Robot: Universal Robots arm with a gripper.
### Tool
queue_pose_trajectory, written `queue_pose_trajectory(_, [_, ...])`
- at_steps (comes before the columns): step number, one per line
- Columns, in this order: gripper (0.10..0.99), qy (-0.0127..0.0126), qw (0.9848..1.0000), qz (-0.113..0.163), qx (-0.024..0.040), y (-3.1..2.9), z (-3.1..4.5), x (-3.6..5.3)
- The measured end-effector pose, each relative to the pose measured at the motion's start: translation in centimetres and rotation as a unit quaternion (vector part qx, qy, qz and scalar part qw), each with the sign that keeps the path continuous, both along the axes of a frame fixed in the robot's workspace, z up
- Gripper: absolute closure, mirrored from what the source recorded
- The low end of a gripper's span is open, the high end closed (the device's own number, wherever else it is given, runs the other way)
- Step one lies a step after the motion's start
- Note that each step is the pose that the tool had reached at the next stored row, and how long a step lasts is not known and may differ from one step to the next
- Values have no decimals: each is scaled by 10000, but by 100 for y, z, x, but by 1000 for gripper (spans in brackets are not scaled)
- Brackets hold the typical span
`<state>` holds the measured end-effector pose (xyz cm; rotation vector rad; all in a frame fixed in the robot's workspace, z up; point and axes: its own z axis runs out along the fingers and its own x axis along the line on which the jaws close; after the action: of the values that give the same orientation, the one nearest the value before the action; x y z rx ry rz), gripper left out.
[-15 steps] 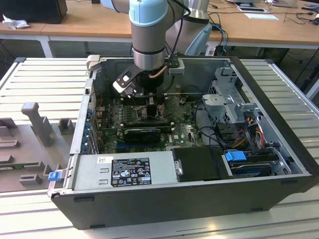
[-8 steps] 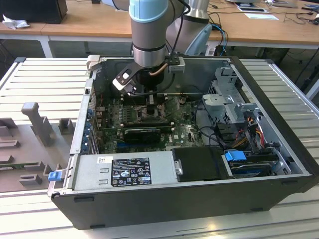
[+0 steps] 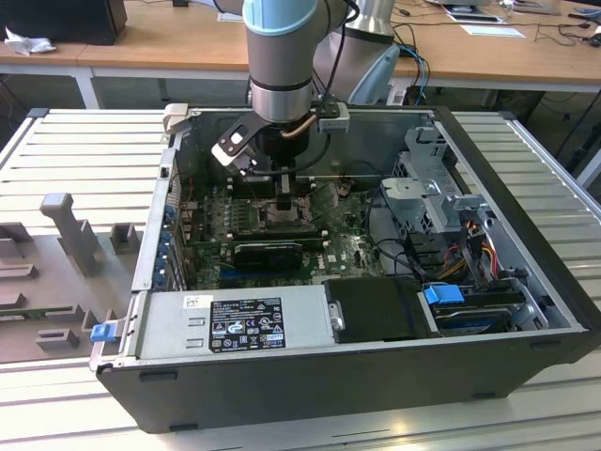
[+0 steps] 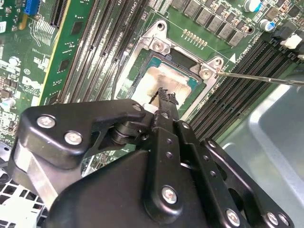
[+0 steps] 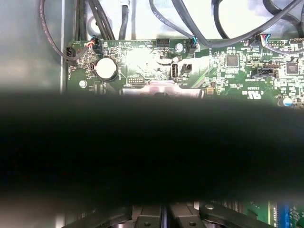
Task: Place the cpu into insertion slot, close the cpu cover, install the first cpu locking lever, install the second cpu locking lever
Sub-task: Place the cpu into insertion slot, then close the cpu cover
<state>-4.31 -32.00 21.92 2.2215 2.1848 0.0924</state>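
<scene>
I see the exterior view bright and even, lit from overhead. The counter (image 3: 84, 150) at 9 o'clock reads pale, while the inside of the case (image 3: 310, 376) lies shaded under the arm (image 3: 282, 56). In the second wrist view the cpu (image 4: 161, 78) glares pale. In the first wrist view a dark, blurred band crosses the middle, and the board (image 5: 228, 66) beyond is partly blown out.

No print I can read from here. Black label (image 3: 246, 322) and small white sticker (image 3: 193, 302) on the grey power supply (image 3: 305, 324): too small. White lettering on the motherboard (image 5: 223, 76): illegible.
</scene>
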Motion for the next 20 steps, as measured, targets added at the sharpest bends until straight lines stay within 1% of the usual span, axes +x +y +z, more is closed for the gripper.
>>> queue_pose_trajectory(6, [980,0,10000,0,0,0,48,0])
queue_pose_trajectory(7, [980,7,10000,0,0,0,48,11])
queue_pose_trajectory(8, [980,11,10000,0,0,0,49,56])
queue_pose_trajectory(9, [980,12,10000,0,-1,0,49,72])
queue_pose_trajectory(14, [980,12,10000,0,-5,0,58,78])
queue_pose_trajectory(16, [980,11,10000,0,-5,0,78,78])
queue_pose_trajectory(18, [980,11,10000,0,-11,0,151,79])
queue_pose_trajectory(20, [980,11,10000,0,-24,0,266,78])
